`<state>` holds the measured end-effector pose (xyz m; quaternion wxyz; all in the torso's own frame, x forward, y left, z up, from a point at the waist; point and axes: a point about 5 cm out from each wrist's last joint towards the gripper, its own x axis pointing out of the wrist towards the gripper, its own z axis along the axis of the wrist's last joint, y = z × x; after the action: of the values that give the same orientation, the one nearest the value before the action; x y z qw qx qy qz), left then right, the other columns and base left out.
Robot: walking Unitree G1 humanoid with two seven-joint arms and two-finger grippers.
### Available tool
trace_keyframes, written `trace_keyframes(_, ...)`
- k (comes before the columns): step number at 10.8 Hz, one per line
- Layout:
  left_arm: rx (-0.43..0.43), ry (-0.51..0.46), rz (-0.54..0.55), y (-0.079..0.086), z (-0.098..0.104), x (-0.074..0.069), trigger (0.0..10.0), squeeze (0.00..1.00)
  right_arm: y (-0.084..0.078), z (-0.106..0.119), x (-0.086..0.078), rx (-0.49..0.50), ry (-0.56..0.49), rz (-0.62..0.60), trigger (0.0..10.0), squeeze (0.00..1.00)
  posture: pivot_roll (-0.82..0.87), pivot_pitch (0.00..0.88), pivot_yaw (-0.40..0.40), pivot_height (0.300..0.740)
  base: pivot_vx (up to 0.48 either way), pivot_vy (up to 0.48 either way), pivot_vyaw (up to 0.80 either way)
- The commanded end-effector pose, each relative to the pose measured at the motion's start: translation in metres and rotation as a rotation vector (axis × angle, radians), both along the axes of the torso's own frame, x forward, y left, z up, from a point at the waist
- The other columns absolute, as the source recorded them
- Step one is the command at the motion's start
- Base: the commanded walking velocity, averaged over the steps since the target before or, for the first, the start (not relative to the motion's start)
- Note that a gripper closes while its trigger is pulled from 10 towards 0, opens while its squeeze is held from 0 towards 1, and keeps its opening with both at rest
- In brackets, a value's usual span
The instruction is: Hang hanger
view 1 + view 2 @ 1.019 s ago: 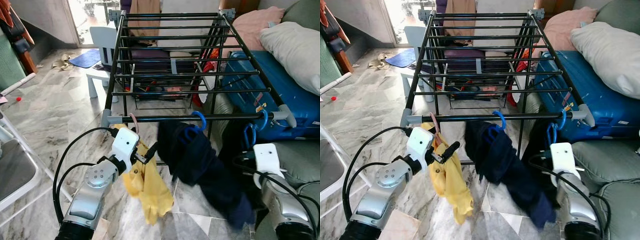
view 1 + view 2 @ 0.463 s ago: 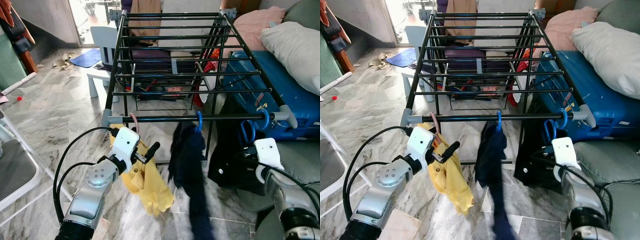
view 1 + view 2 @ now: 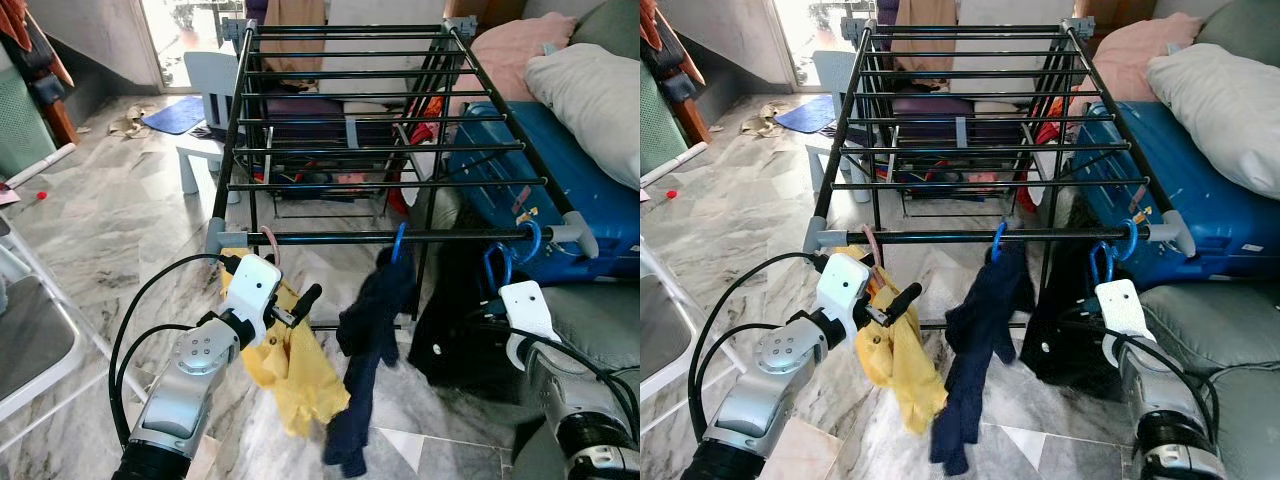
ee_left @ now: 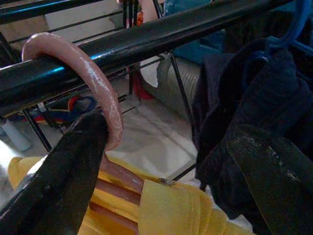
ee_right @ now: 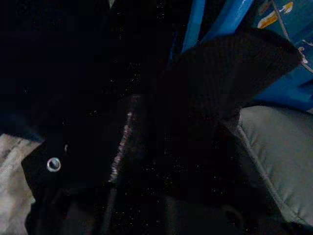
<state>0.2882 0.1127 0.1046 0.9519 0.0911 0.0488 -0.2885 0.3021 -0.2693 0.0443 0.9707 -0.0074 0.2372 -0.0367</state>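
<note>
Overhead, the black drying rack (image 3: 350, 120) carries three hangers on its front rail (image 3: 400, 237): a pink hanger (image 4: 93, 83) with a yellow garment (image 3: 295, 370), a blue hanger (image 3: 398, 243) with a navy garment (image 3: 365, 340), and another blue hanger (image 3: 525, 240) holding black clothing (image 3: 455, 320). The left gripper (image 3: 288, 308), jaws apart, straddles the pink hook, holding still. Whether the right gripper (image 5: 161, 161) is closed I cannot tell. No writing is legible.

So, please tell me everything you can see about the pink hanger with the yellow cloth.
The pink hanger has a curved hook that looks like worn plastic, hooked over the rack's black front rail near its left corner. A crumpled yellow garment hangs from it, draped over its lower bars. The left gripper is beside it, one black finger against the hook, fingers open.
</note>
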Motion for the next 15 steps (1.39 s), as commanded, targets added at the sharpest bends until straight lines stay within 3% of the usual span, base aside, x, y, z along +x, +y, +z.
trace_keyframes(1, 0.021, 0.050, 0.001, -0.001, -0.010, -0.002, 10.0, 0.00, -0.003, 0.004, 0.003, -0.013, -0.010, -0.001, 0.0, 0.00, 0.06, 0.000, -0.026, 0.740, 0.000, 0.000, 0.00)
trace_keyframes(9, 0.020, 0.043, 0.003, -0.003, -0.009, 0.000, 10.0, 0.00, -0.005, 0.007, 0.005, -0.058, -0.040, 0.006, 0.0, 0.00, 0.06, 0.000, -0.025, 0.740, 0.000, 0.000, 0.00)
trace_keyframes(11, 0.015, 0.041, 0.003, -0.005, -0.010, -0.001, 10.0, 0.00, -0.004, 0.021, 0.007, -0.111, -0.143, 0.021, 0.0, 0.00, 0.06, 0.000, -0.031, 0.740, 0.000, 0.000, 0.00)
trace_keyframes(12, 0.012, 0.041, 0.005, -0.005, -0.010, -0.002, 10.0, 0.00, -0.002, 0.027, 0.003, -0.121, -0.191, 0.023, 0.0, 0.00, 0.06, 0.000, -0.036, 0.740, 0.000, 0.000, 0.00)
trace_keyframes(15, -0.003, 0.040, 0.010, -0.005, -0.011, -0.004, 10.0, 0.00, 0.012, 0.037, -0.048, -0.122, -0.296, -0.026, 0.0, 0.00, 0.03, 0.000, -0.039, 0.740, 0.000, 0.000, 0.00)
